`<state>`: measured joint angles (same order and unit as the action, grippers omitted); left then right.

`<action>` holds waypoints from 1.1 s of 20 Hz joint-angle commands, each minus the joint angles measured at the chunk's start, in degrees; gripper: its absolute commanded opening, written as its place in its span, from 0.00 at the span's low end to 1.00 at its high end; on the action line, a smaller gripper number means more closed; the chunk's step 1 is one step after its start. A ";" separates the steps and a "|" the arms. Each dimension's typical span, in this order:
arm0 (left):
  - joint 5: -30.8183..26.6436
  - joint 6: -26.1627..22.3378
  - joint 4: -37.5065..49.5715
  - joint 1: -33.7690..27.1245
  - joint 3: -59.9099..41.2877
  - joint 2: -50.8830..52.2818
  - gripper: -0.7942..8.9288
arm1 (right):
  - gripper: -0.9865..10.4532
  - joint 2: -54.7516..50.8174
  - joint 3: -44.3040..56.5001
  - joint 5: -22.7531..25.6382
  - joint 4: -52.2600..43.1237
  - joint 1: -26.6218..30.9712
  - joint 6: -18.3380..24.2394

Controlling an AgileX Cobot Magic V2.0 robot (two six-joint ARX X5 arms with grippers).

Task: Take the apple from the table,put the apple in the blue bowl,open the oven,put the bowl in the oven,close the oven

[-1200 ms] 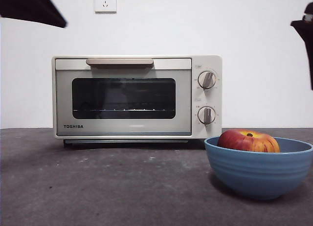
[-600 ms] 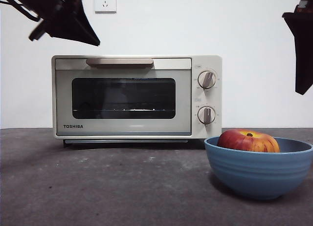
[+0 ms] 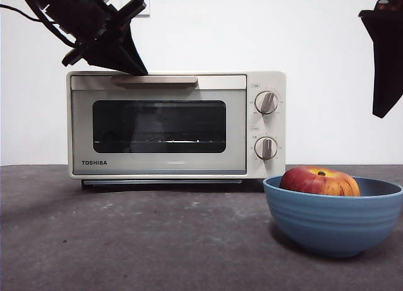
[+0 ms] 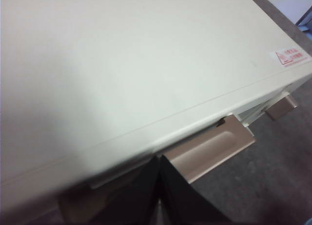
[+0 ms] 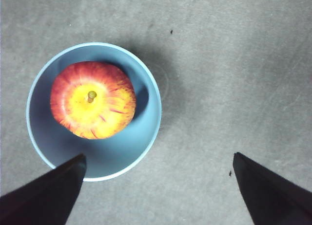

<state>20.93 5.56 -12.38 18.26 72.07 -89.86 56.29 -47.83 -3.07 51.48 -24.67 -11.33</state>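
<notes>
The red and yellow apple (image 3: pixel 318 181) (image 5: pixel 92 105) lies inside the blue bowl (image 3: pixel 334 223) (image 5: pixel 122 159), which stands on the table at the right front. To its left stands the cream oven (image 3: pixel 239 140) (image 4: pixel 122 64), door closed. My left gripper (image 3: pixel 135 67) (image 4: pixel 158 191) is shut and hangs just above the left part of the beige bar handle (image 3: pixel 170 80) (image 4: pixel 214 147), over the oven's top front edge. My right gripper (image 3: pixel 384 70) (image 5: pixel 158 158) hangs high above the bowl, open and holding nothing.
The dark grey table (image 3: pixel 157 240) (image 5: pixel 234 64) stretches in front of the oven and left of the bowl. Two round knobs (image 3: pixel 266 102) sit on the oven's right panel. A white wall with a socket (image 3: pixel 135 1) is behind.
My left gripper has come down and to the right from the top left corner, reaching the oven's handle. The right gripper has dropped slightly. Apple, bowl and oven have not moved.
</notes>
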 commanded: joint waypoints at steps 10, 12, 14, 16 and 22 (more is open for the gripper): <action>-0.44 -3.58 -9.66 2.51 1.38 -1.29 0.09 | 0.50 0.52 -0.22 -0.39 -0.83 0.04 0.85; -0.44 -3.67 -11.82 3.06 1.38 -1.29 0.09 | 0.50 0.52 -0.22 -0.59 -0.85 0.66 0.90; -0.44 -3.63 -13.84 3.28 1.38 -1.29 0.09 | 0.50 0.52 -0.22 -0.92 -0.85 1.36 1.16; -0.44 -3.63 -16.13 3.54 1.38 -1.29 0.09 | 0.50 0.52 -0.22 -1.57 -0.85 1.88 1.31; -0.42 -3.87 -26.34 5.11 1.38 -1.29 0.09 | 0.50 0.50 -0.22 -1.73 -0.83 3.61 1.90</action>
<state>22.87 2.44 -38.17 23.66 73.67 -88.79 56.29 -47.83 -4.58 50.98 -21.10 -10.28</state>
